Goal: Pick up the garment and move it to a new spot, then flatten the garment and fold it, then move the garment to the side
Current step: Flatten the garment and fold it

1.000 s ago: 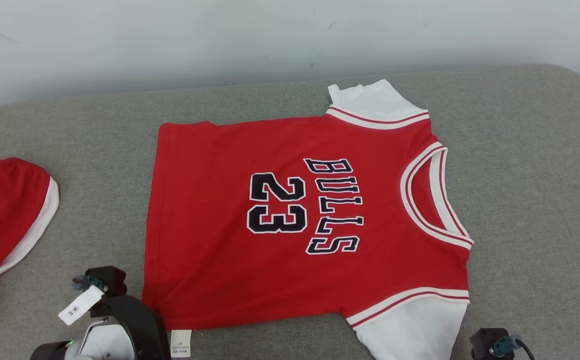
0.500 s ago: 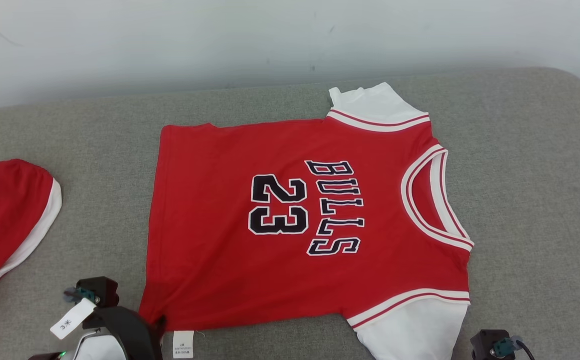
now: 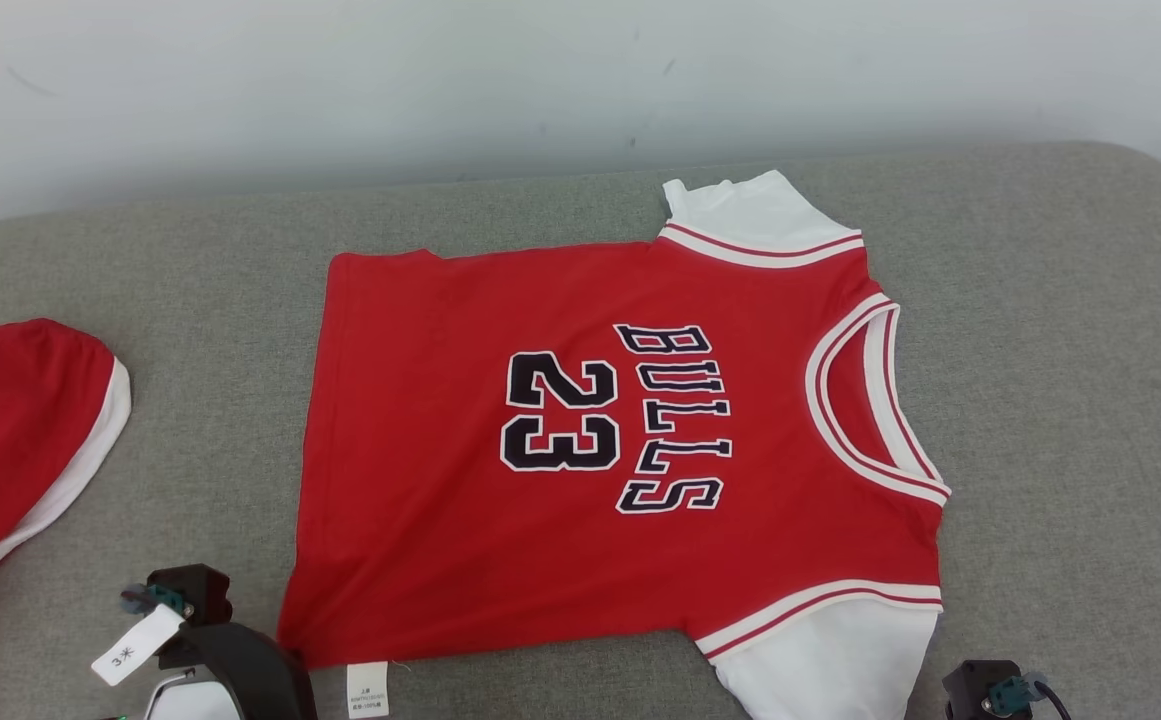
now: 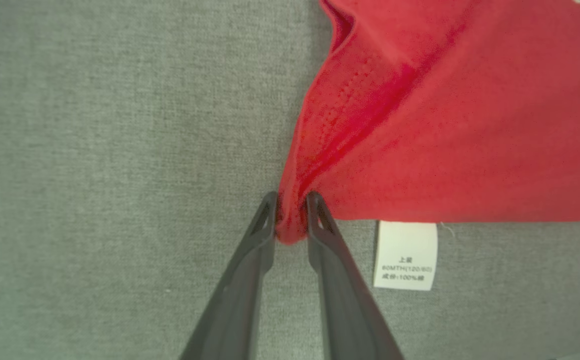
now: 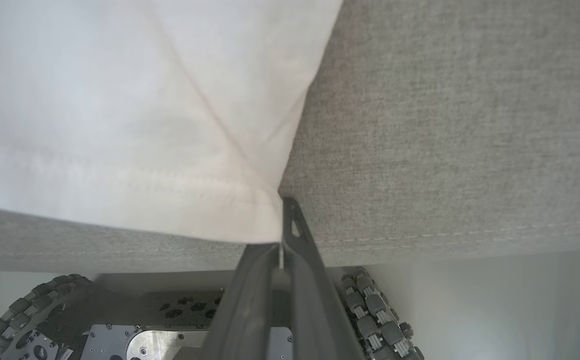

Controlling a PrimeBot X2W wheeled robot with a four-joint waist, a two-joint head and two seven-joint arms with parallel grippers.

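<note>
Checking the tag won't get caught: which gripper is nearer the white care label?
Left. The left gripper pinches the jersey at its red corner, right beside the care label; the right gripper pinches the white sleeve, far along that edge.

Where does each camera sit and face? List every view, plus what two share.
Head view: from the head, forward and down onto the red jersey on the grey cushion; left wrist and right wrist at the bottom corners.
Left wrist view: from that wrist, along the left gripper, pinching the jersey's red corner.
Right wrist view: from that wrist, along the right gripper, shut on the white sleeve; wheeled base below.
Shared: head and left wrist views both show the care label.
</note>
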